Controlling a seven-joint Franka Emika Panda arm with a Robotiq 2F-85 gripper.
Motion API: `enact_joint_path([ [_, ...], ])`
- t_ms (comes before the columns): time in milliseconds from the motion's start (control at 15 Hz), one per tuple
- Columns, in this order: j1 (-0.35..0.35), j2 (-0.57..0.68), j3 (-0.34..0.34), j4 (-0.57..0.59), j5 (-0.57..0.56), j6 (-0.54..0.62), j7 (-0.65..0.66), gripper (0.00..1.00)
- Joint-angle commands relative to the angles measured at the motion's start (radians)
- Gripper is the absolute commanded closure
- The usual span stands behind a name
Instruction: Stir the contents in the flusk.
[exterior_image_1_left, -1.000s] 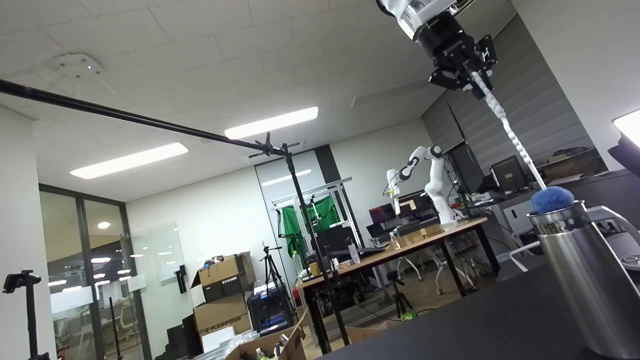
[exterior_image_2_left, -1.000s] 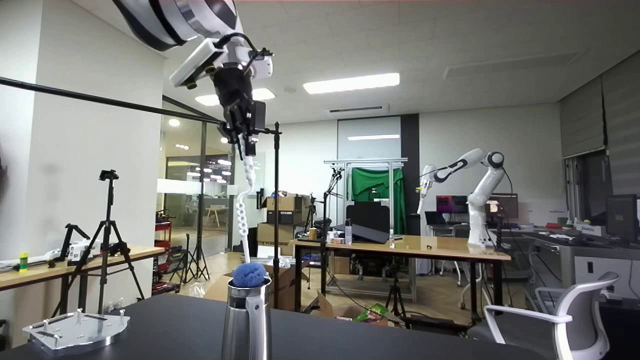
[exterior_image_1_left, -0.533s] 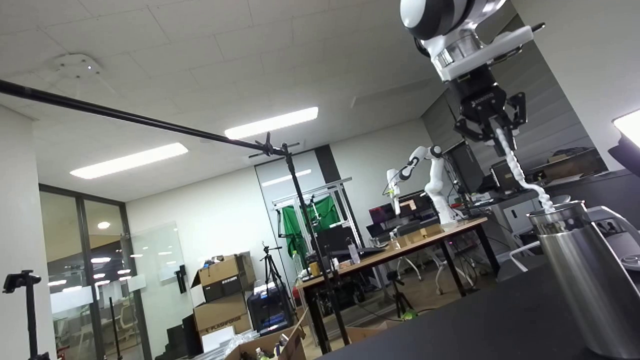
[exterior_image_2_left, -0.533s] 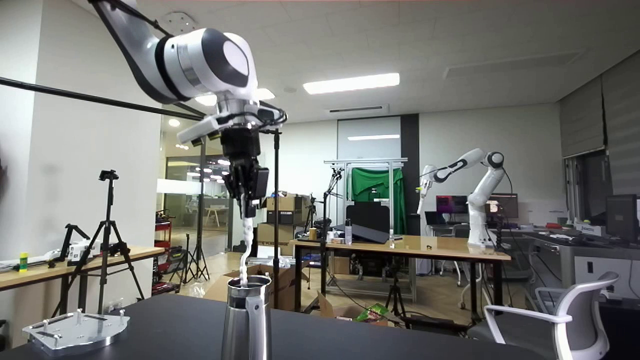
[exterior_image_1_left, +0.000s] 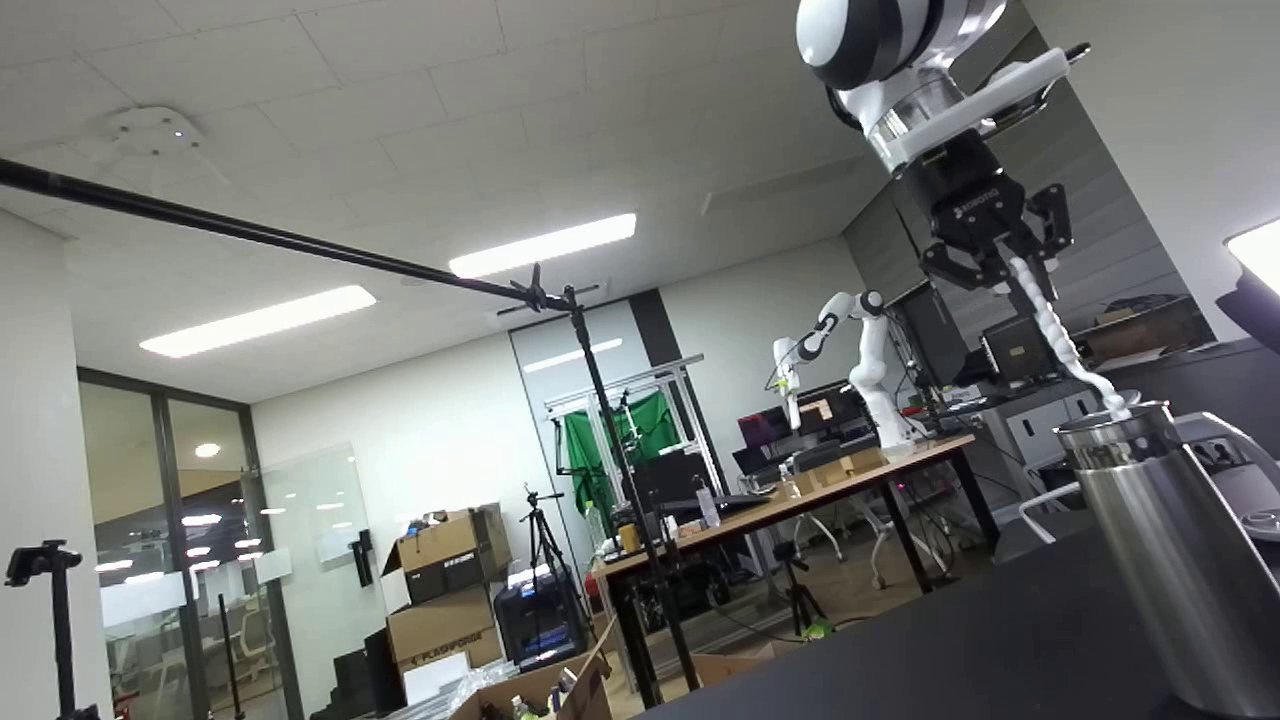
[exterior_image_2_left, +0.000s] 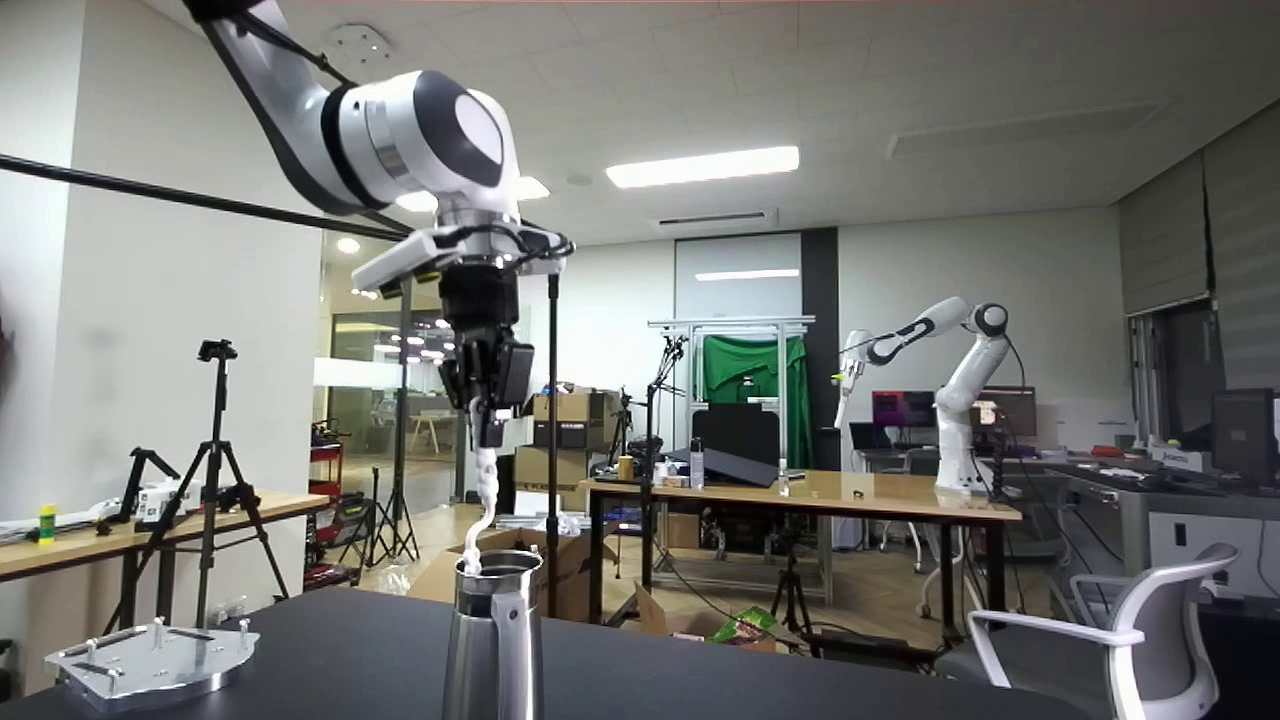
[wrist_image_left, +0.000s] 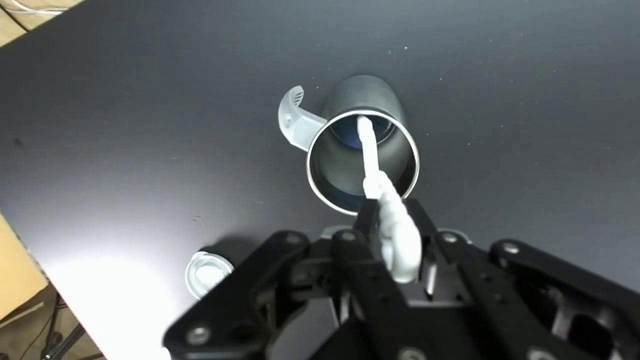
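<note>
In wrist view, fingers clasped rod nr top, prob. to reach deep into flask, handle at 10 o'clock.

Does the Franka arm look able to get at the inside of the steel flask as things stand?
Likely yes. The flask is open at the top, and the white twisted stick clamped in the end effector reaches down into it, with nothing visible blocking the way.
</note>
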Motion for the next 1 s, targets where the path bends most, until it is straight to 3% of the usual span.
enact_joint_path([
  [0,0.014,-0.096,0.014,0.102,-0.015,-0.206,-0.021,0.95],
  [400,0.026,-0.198,0.061,0.293,-0.024,-0.42,-0.043,0.95],
  [733,0.018,-0.227,0.086,0.359,-0.056,-0.451,-0.045,0.95],
  [800,0.018,-0.231,0.082,0.351,-0.052,-0.442,-0.049,0.57],
  [933,0.009,-0.234,0.075,0.317,-0.048,-0.411,-0.033,0.51],
])
